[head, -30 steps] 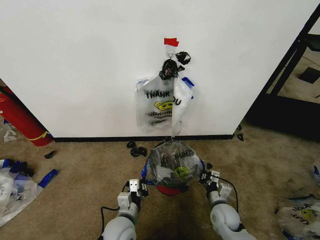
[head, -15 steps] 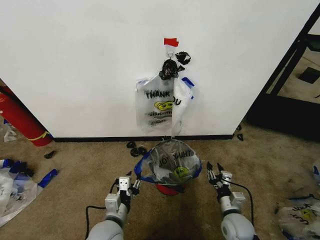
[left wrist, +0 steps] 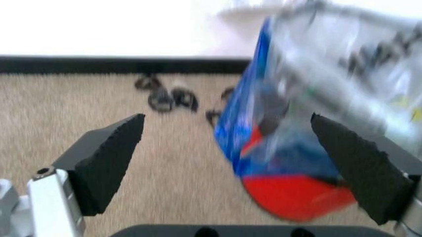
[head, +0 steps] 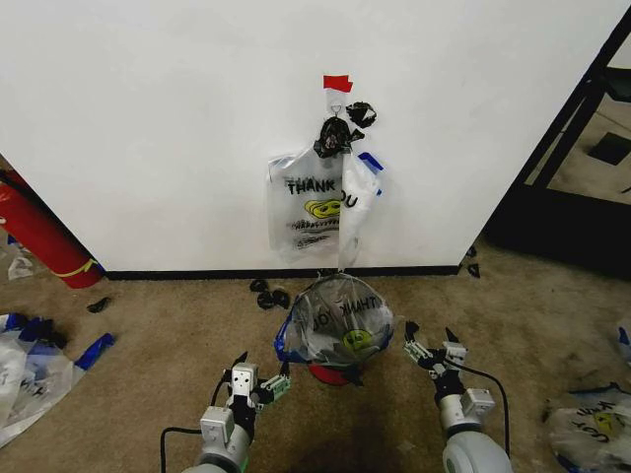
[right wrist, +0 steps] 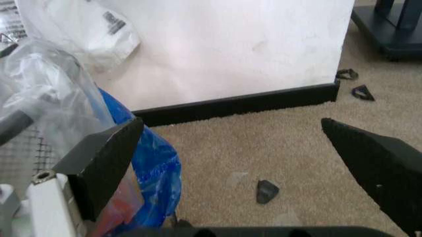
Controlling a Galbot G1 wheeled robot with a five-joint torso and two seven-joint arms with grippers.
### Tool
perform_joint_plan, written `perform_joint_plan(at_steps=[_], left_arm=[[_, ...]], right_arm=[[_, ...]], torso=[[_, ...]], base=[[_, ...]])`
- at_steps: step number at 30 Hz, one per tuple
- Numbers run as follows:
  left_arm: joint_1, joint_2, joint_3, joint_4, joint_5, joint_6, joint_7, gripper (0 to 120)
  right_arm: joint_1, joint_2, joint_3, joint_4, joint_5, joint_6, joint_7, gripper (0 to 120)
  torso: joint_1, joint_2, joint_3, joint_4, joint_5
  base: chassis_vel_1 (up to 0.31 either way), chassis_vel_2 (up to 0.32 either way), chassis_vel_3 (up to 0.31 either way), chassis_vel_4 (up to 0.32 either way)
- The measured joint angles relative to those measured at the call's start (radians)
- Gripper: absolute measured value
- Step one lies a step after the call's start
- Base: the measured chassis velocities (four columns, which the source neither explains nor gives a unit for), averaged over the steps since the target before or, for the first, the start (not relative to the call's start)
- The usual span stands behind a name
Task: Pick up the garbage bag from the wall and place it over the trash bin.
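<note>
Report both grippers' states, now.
Left gripper: open, holding nothing, beside the trash bin.
Right gripper: open, holding nothing, on the bin's other side.

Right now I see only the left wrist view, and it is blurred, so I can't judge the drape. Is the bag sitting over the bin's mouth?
Observer: Yes. From the head view, the garbage bag covers the top of the trash bin.
Operator: Where is the right gripper?
Observer: The right gripper is open on the bin's right, apart from the bag; the left gripper is open on the bin's left.
Operator: Anything on the wall?
Observer: A second bag hangs on the wall below a red tape patch.
</note>
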Motion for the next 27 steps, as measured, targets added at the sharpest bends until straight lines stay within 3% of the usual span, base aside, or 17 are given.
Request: perform_joint_plan(at_steps=[7, 13, 15, 16, 19, 20, 24, 27], left_arm=[[-0.05, 0.066, -0.008, -0.082, -0.065, -0.009, 0.017, 100], [-0.211, 0.166, 0.051, -0.061, -0.182, 0.041, 0.09, 100], [-0.286, 0.192, 0.082, -0.036, -0.242, 0.07, 0.107, 100], [-0.343, 0.206, 0.114, -0.013, -0.282, 0.086, 0.114, 100], [-0.583, 0.224, 0.226, 0.078, -0.414, 0.133, 0.126, 100], [-0.583, 0.224, 0.226, 0.078, -0.414, 0.133, 0.126, 100], [-0.802, 0.201, 0.386, 0.202, -0.513, 0.164, 0.138, 100], [-0.868, 0.175, 0.44, 0.258, -0.544, 0.182, 0.141, 100]], right_arm=[[-0.026, 0.01, 0.018, 0.036, 0.007, 0.026, 0.0, 100], [-0.075, 0.022, 0.042, 0.117, -0.005, 0.039, -0.009, 100], [-0.09, 0.024, 0.043, 0.14, -0.015, 0.041, -0.013, 100], [-0.101, 0.027, 0.044, 0.155, -0.019, 0.041, -0.016, 100], [-0.133, 0.04, 0.049, 0.192, -0.03, 0.041, -0.019, 100], [-0.133, 0.04, 0.049, 0.192, -0.03, 0.041, -0.019, 100], [-0.171, 0.057, 0.059, 0.221, -0.033, 0.042, -0.019, 100], [-0.191, 0.063, 0.064, 0.229, -0.034, 0.044, -0.019, 100]], torso=[[0.0, 0.0, 0.0, 0.0, 0.0002], [0.0, 0.0, 0.0, -0.0003, -0.0001], [0.0, 0.0, 0.0, -0.0004, -0.0001], [0.0, 0.0, 0.0, 0.0006, 0.0], [0.0, 0.0, 0.0, -0.001, -0.0001], [0.0, 0.0, 0.0, -0.001, -0.0001], [0.0, 0.0, 0.0, -0.0002, -0.0001], [0.0, 0.0, 0.0, -0.0001, -0.0001]], base=[[0.0, 0.0, 0.0, 0.0], [0.0, 0.0, 0.0, 0.0], [0.0, 0.0, 0.0, 0.0], [0.0, 0.0, 0.0, 0.0], [0.0, 0.0, 0.0, 0.0], [0.0, 0.0, 0.0, 0.0], [0.0, 0.0, 0.0, 0.0], [0.0, 0.0, 0.0, 0.0]])
